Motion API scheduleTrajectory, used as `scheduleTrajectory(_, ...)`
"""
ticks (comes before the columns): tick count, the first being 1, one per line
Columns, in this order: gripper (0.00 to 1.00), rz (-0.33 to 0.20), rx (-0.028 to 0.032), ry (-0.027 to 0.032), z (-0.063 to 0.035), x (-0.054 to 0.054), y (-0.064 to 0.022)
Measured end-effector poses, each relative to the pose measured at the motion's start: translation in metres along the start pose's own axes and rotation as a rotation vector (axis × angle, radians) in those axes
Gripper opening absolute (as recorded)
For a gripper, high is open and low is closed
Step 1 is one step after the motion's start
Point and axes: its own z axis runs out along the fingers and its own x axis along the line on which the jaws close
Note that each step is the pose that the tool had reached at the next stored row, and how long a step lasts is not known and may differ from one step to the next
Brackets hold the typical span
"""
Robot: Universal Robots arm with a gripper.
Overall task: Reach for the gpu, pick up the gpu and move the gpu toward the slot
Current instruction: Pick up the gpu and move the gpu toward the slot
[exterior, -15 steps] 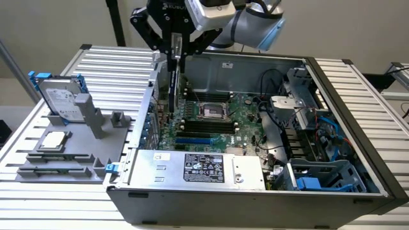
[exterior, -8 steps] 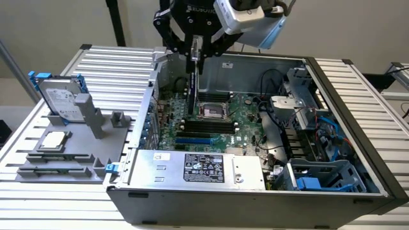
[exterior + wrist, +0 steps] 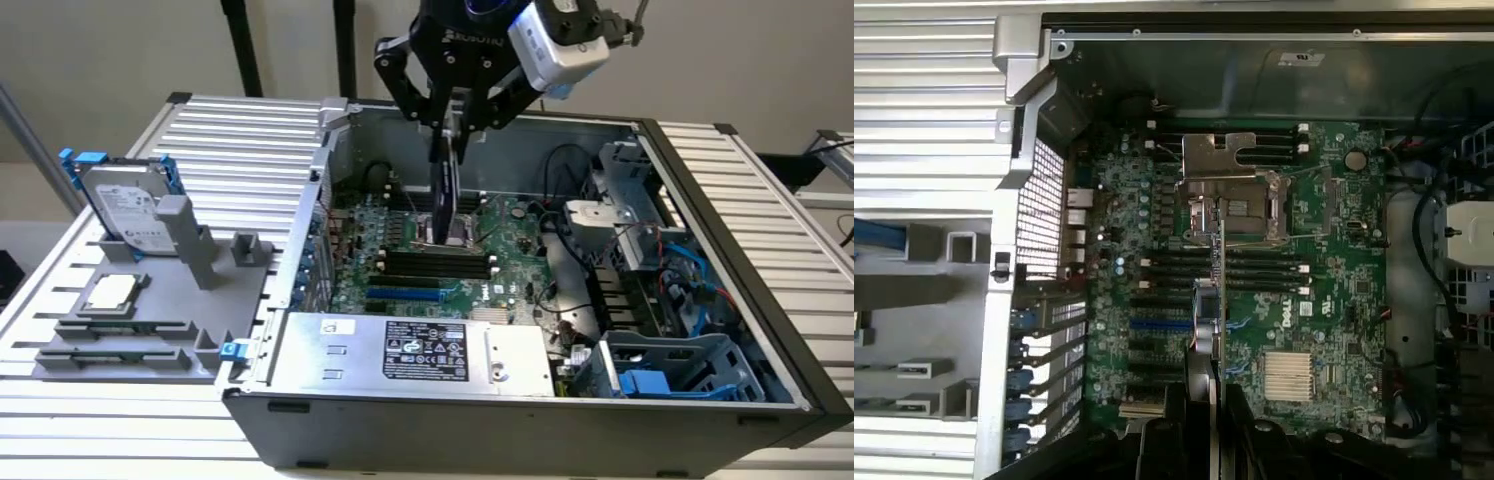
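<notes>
In the exterior view the gripper (image 3: pixel 450 128) hangs over the far part of an open computer case (image 3: pixel 534 420), its black fingers pinched on the top edge of the gpu (image 3: pixel 446 195). The card hangs edge-on as a dark narrow blade, upright, its lower end above the motherboard (image 3: pixel 514 255) near the black memory slots (image 3: pixel 434 265); whether it touches the board cannot be told. On the exterior view's left, well apart from the case, a grey holder (image 3: pixel 147 300) on the slatted table (image 3: pixel 227 150) carries a hard drive (image 3: pixel 127 205) in a blue frame and a small square chip (image 3: pixel 110 291). In the wrist view the gpu (image 3: pixel 1216 300) runs as a thin vertical strip out from between the fingers (image 3: pixel 1164 440), crossing the memory slots (image 3: pixel 1254 272) and reaching toward the silver CPU socket (image 3: pixel 1232 195). A blue slot (image 3: pixel 1159 324) lies just beside the card, and a finned heatsink (image 3: pixel 1292 375) sits on its other side.
</notes>
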Motion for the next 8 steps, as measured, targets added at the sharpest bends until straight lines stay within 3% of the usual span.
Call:
scheduleTrajectory(3, 0.27, 0.0, 0.0001, 0.0008, 0.0037, -0.014, 0.0009)
scheduleTrajectory(8, 0.27, 0.0, 0.0001, 0.001, 0.004, -0.016, 0.0009)
